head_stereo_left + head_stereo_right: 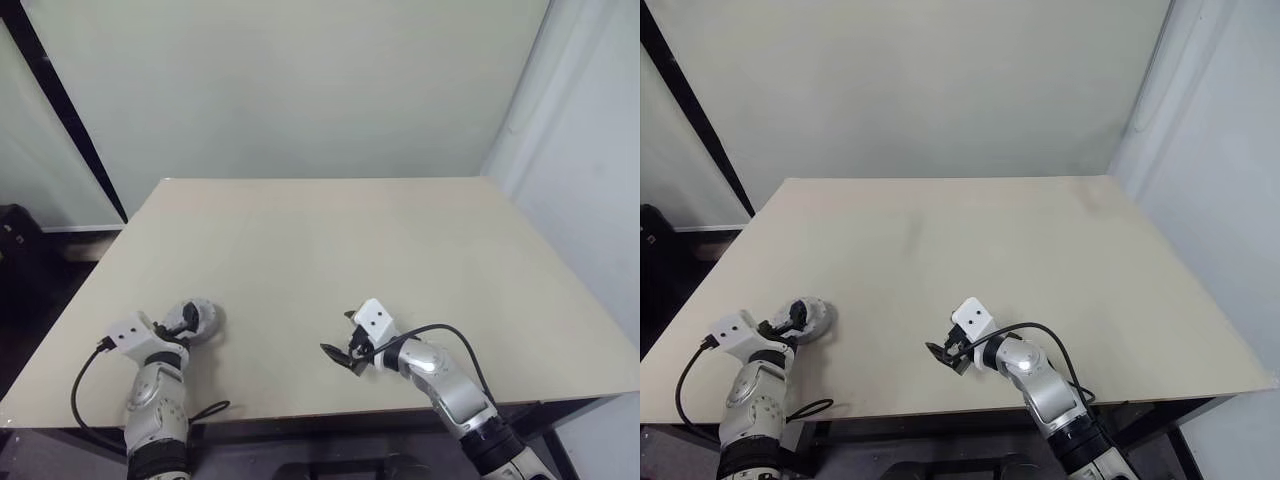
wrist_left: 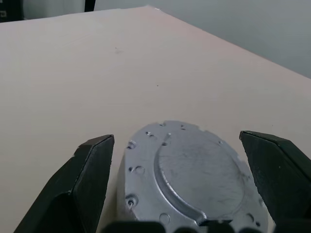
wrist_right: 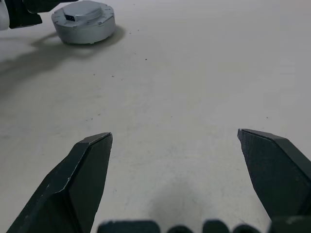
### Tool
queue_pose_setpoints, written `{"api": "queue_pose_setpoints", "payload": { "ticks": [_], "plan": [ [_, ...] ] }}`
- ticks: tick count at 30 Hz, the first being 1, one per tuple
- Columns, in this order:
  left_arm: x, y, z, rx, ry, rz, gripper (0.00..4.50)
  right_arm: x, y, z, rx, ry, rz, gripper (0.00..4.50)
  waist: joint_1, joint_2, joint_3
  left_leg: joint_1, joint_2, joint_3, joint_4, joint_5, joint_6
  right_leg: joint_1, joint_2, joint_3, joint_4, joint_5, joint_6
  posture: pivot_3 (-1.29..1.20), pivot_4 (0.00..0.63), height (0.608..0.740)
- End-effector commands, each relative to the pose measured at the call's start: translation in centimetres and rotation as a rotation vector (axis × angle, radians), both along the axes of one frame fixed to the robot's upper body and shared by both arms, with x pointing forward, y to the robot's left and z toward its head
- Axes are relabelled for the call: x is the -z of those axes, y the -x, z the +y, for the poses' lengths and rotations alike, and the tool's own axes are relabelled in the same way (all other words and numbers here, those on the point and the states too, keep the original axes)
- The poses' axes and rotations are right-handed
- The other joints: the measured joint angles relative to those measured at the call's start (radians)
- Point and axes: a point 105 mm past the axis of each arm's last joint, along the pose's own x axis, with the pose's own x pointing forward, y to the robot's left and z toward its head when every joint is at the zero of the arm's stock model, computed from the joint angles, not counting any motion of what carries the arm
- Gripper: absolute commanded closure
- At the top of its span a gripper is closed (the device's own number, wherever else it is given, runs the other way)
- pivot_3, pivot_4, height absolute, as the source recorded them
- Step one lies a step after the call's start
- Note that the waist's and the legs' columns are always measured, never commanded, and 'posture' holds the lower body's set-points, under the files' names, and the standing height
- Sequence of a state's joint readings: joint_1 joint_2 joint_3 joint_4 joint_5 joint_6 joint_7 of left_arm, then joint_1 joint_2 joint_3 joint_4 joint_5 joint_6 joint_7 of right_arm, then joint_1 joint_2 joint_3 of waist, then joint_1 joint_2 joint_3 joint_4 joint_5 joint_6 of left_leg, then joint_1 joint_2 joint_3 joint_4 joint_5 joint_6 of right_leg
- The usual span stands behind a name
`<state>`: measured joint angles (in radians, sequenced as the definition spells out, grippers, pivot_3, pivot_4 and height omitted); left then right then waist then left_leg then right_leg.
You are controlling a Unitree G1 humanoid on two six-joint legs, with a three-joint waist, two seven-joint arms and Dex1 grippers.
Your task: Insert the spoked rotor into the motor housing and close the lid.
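the motor housing (image 3: 84,22) sits closed on the table (image 1: 330,240), near its front left corner, with the lid (image 2: 201,172) on top (a flat grey disc). the left gripper (image 2: 187,160) has its fingers spread to either side of the housing without touching it. the right gripper (image 3: 187,160) hangs over bare table well apart from it, fingers spread and holding nothing.

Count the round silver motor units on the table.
1: the closed motor housing sits near the table's front left corner, between the open left gripper's fingers. Nothing else shows.
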<state>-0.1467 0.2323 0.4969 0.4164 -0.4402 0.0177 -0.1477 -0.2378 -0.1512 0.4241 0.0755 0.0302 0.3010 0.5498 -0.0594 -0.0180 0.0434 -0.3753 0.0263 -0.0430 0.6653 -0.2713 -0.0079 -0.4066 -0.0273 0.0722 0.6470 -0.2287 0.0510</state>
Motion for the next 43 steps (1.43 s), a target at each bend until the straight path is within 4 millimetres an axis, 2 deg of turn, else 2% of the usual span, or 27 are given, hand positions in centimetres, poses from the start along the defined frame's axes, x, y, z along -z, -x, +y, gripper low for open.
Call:
{"api": "queue_pose_setpoints", "payload": {
  "ticks": [1, 4, 8, 10, 14, 16, 19, 23, 29, 35, 43],
  "plan": [
    [-1.5, -0.1, 0.5, -0.011, -0.06, -0.048, 0.07, -1.1, -0.3, 0.4, -0.015, -0.015, -0.048, 0.0, 0.005, 0.0, 0.0, 0.0, 0.0, 0.0, 0.0, 0.0, 0.0, 0.0, 0.0, 0.0, 0.0, 0.0, 0.0, 0.0, 0.0, 0.74],
    [-2.8, 0.1, 0.2, 0.01, -0.106, -0.096, 0.07, -1.2, -0.6, 0.1, 0.003, -0.019, -0.05, 0.0, 0.005, 0.0, 0.0, 0.0, 0.0, 0.0, 0.0, 0.0, 0.0, 0.0, 0.0, 0.0, 0.0, 0.0, 0.0, 0.0, 0.0, 0.74],
    [-4.9, 0.0, -1.9, 0.144, -0.139, -0.15, 0.07, -1.4, -1.0, -0.7, 0.042, -0.046, -0.03, 0.0, 0.012, 0.0, 0.0, 0.0, 0.0, 0.0, 0.0, 0.0, 0.0, 0.0, 0.0, 0.0, 0.0, 0.0, 0.0, 0.0, 0.0, 0.74],
    [-7.1, -0.1, -6.2, 0.402, -0.192, -0.173, 0.07, -2.1, -1.7, -1.7, 0.085, -0.086, -0.013, 0.0, 0.01, 0.0, 0.0, 0.0, 0.0, 0.0, 0.0, 0.0, 0.0, 0.0, 0.0, 0.0, 0.0, 0.0, 0.0, 0.0, 0.0, 0.74],
    [-7.8, 1.0, -12.3, 0.822, -0.24, -0.125, 0.07, -3.3, -3.0, -4.3, 0.185, -0.137, -0.012, 0.0, 0.01, 0.001, 0.0, 0.0, -0.001, 0.001, 0.002, 0.0, 0.0, 0.001, -0.001, 0.001, 0.0, 0.0, 0.0, 0.0, 0.0, 0.74],
    [-7.7, 1.6, -14.7, 0.959, -0.237, -0.088, 0.07, -3.6, -3.3, -5.5, 0.222, -0.14, -0.019, 0.0, 0.009, 0.003, -0.001, 0.0, 0.0, 0.002, 0.002, 0.0, 0.0, 0.001, 0.0, 0.001, 0.0, 0.0, 0.0, 0.0, 0.0, 0.74],
    [-7.4, 2.2, -16.6, 1.073, -0.222, -0.05, 0.07, -3.7, -3.5, -7.1, 0.278, -0.129, -0.028, 0.0, 0.008, 0.004, -0.001, 0.001, 0.001, 0.003, 0.002, 0.0, 0.0, 0.0, 0.001, 0.003, 0.001, 0.0, 0.0, 0.0, 0.0, 0.74],
    [-6.4, 2.5, -17.0, 1.109, -0.201, -0.004, 0.07, -3.6, -3.3, -9.0, 0.334, -0.107, -0.036, 0.0, 0.009, 0.005, -0.001, 0.001, 0.004, 0.003, 0.001, 0.0, 0.0, -0.002, 0.006, 0.006, 0.002, 0.001, -0.001, 0.0, 0.0, 0.74],
    [-5.4, 2.9, -16.9, 1.104, -0.197, 0.037, 0.07, -3.5, -3.3, -10.5, 0.385, -0.089, -0.04, 0.0, 0.009, 0.006, -0.001, 0.002, 0.006, 0.007, 0.002, 0.0, 0.0, -0.001, 0.012, 0.016, 0.002, 0.0, -0.004, 0.0, 0.0, 0.74],
    [-5.6, 3.2, -16.5, 1.063, -0.195, 0.034, 0.07, -3.4, -3.3, -11.0, 0.387, -0.082, -0.032, 0.0, 0.009, 0.006, -0.001, 0.003, 0.005, 0.008, 0.003, 0.0, 0.0, -0.001, 0.012, 0.018, 0.002, 0.0, -0.003, 0.0, 0.0, 0.74],
    [-5.3, 3.8, -15.6, 1.013, -0.207, 0.053, 0.07, -2.9, -3.4, -10.7, 0.374, -0.072, -0.014, 0.0, 0.009, 0.006, -0.001, 0.003, 0.005, 0.008, 0.003, 0.0, 0.0, -0.001, 0.012, 0.019, 0.004, 0.0, -0.003, 0.0, 0.0, 0.74]
  ]
}}
